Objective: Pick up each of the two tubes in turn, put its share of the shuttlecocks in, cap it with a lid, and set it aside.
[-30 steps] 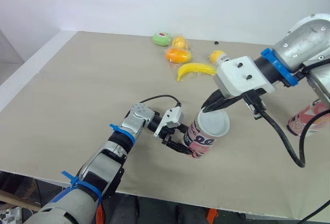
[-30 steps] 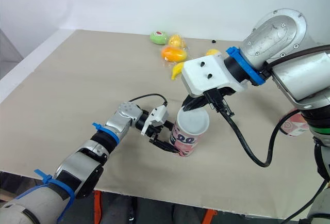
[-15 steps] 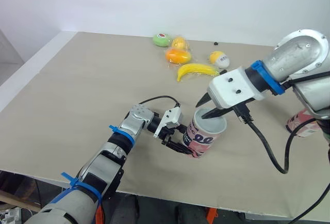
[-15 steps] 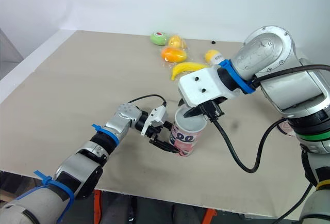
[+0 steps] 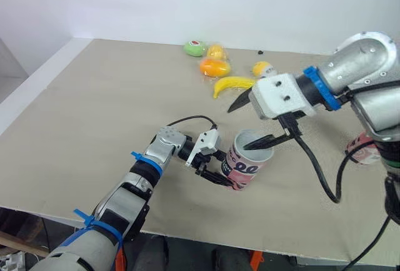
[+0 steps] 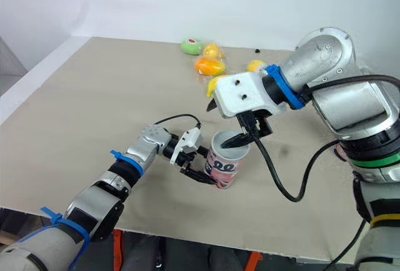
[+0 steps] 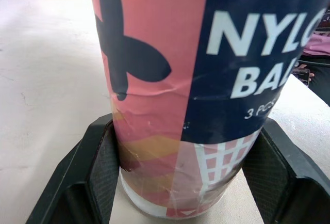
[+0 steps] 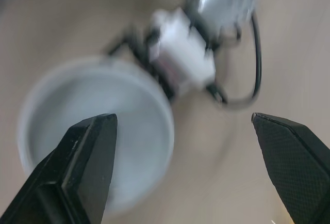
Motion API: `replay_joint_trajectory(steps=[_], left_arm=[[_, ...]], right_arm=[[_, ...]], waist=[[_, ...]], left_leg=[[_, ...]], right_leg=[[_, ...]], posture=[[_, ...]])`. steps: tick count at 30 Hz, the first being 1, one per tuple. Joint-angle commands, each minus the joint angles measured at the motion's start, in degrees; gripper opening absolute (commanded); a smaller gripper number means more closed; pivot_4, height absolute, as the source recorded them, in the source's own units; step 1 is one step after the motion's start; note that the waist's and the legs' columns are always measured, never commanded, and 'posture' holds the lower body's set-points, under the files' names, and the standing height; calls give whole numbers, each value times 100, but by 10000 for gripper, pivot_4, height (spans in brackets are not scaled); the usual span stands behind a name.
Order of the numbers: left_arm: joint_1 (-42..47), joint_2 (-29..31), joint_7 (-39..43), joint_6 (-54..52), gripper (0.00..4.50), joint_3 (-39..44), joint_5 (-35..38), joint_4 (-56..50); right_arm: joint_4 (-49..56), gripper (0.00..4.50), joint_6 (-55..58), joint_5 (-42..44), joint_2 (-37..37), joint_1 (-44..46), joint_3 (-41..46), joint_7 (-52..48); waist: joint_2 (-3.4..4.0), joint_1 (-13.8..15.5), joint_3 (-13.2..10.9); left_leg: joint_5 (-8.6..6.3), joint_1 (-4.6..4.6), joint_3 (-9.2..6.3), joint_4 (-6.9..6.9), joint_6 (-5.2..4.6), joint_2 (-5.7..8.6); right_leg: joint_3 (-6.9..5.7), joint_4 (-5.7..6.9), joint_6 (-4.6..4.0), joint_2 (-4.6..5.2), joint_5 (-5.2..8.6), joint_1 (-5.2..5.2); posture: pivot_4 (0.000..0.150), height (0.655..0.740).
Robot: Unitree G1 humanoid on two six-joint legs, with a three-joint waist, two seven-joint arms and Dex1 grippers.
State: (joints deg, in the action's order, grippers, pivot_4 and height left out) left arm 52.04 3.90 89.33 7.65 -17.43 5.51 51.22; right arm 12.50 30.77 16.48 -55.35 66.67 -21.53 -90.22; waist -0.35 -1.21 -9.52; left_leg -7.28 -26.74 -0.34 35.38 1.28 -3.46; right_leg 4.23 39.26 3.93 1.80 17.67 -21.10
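Note:
A pink and blue tube [image 5: 242,169] stands tilted on the table, and my left gripper [image 5: 226,170] is shut on its lower part. In the left wrist view the tube [image 7: 206,79] sits between both fingers [image 7: 98,172]. A white lid [image 5: 256,151] rests on the tube's mouth. My right gripper [image 5: 250,121] hangs open just above it, one finger [image 5: 262,141] over the lid and holding nothing. The right wrist view looks down on the lid [image 8: 93,131] between spread fingers [image 8: 87,167]. The second pink tube [image 5: 365,149] stands at the right edge, partly hidden by my right arm.
Toy fruit lies at the back of the table: a green piece [image 5: 195,48], an orange one [image 5: 215,67], a banana [image 5: 234,84] and a yellow-white ball [image 5: 263,69]. The table's left edge [image 5: 37,83] runs diagonally.
My right gripper has gone from shut on the lid to wide open, leaving the lid on the tube, and has shifted slightly. The left gripper and tube have stayed put.

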Motion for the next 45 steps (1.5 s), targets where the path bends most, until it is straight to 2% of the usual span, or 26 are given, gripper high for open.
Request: replay_joint_trajectory(steps=[1,4,6,8,9,10,11,18,25,30,33,35,36,41,43,44,45], left_arm=[[-158,96,-31,-75,31389,-163,-281,249],[-152,97,-33,-61,31389,-158,-283,265],[-149,99,-31,-60,31389,-158,-283,269],[-149,94,-27,-51,31389,-159,-292,275],[-147,90,-27,-46,31389,-157,-296,279],[-142,88,-28,-40,31389,-155,-300,287],[-134,85,-32,-40,31389,-150,-300,292],[-105,88,-41,-30,31389,-128,-295,325],[-94,84,-59,-47,31389,-104,-271,311],[-121,81,-40,-77,31389,-87,-252,245],[-142,82,-75,-60,31389,-60,-238,219],[-161,79,-98,-26,31389,-32,-221,196],[-166,74,-111,-9,31389,-18,-214,191],[-160,-64,-142,196,31389,108,-56,146],[-176,-94,-76,158,38120,148,0,99],[-183,-105,-25,139,40917,180,46,66],[-191,-128,43,92,44326,219,120,9]], right_arm=[[57,42403,415,652,-356,365,561,-228],[324,32263,516,928,-615,136,593,-228],[433,20505,555,1008,-677,49,603,-228],[584,13864,601,1072,-747,-91,547,-228],[644,8515,616,1075,-778,-165,504,-228],[683,6893,610,1046,-798,-231,461,-228],[713,1216,576,938,-788,-349,385,-217],[716,474,178,81,-628,-908,-240,-118],[607,474,-133,-461,-533,-1314,-626,-216],[337,474,503,581,-245,-881,564,-91],[143,474,926,1008,-72,-580,1266,363],[172,7461,1269,1296,-203,-538,1817,640],[285,9146,1337,1420,-312,-665,2021,664],[1275,31305,2106,2033,-775,-2766,3852,1176],[1510,41580,2242,2249,-720,-3234,4257,1463],[1621,44885,2291,2325,-677,-3458,4419,1603],[1757,45000,2358,2383,-589,-3779,4652,1763]], waist=[[-4,16,-1],[-13,7,-1],[-11,2,0],[-7,1,1],[-8,0,1],[-8,-1,1],[-9,-1,1],[-6,0,4],[-52,-4,48],[-70,-5,66],[-67,-5,63],[-60,22,57],[-61,24,57],[-80,68,57],[-39,39,49],[-13,21,43],[-3,3,41]], left_leg=[[0,-4,-1,-1,0,0],[-4,-5,-2,-3,3,0],[-5,-5,-1,-3,4,0],[-3,-5,-1,-2,3,0],[-2,-5,-1,-2,3,-1],[-1,-5,-1,0,3,-1],[-1,-5,-1,1,3,-1],[-1,-4,0,2,3,-1],[-2,26,0,1,4,-6],[-3,38,3,1,6,-15],[-3,33,7,0,5,-15],[-2,7,3,-10,5,-14],[-4,6,0,-10,6,-12],[-17,1,-8,-13,14,-7],[-18,-3,-1,-7,12,-5],[-17,-3,1,-5,11,-5],[-13,-3,1,-5,6,-2]], right_leg=[[-1,0,0,0,1,-1],[-2,-8,1,0,4,-15],[0,-8,0,0,4,-12],[0,-4,-4,0,-1,-7],[0,-3,-3,-1,-2,-11],[0,-3,-2,-1,-2,-15],[0,-3,-1,-1,-2,-19],[0,-5,0,-2,-1,-22],[0,-5,0,-5,1,0],[-3,-5,-30,-4,13,6],[-2,-5,-49,-2,0,0],[-3,-5,-23,-5,-10,-5],[-3,-5,-21,-7,-6,-18],[-1,-14,-17,-9,11,9],[6,-10,-13,-7,11,3],[9,-8,-9,-7,8,1],[13,-6,-5,-8,6,-2]], posture=[[1500,7179],[1500,7179],[1500,7179],[1500,7179],[1500,7179],[1500,7179],[1500,7179],[1500,7179],[1500,7179],[1500,7179],[1500,7179],[1500,7179],[1500,7179],[1500,7179],[1500,7179],[1500,7179],[1500,7179]])
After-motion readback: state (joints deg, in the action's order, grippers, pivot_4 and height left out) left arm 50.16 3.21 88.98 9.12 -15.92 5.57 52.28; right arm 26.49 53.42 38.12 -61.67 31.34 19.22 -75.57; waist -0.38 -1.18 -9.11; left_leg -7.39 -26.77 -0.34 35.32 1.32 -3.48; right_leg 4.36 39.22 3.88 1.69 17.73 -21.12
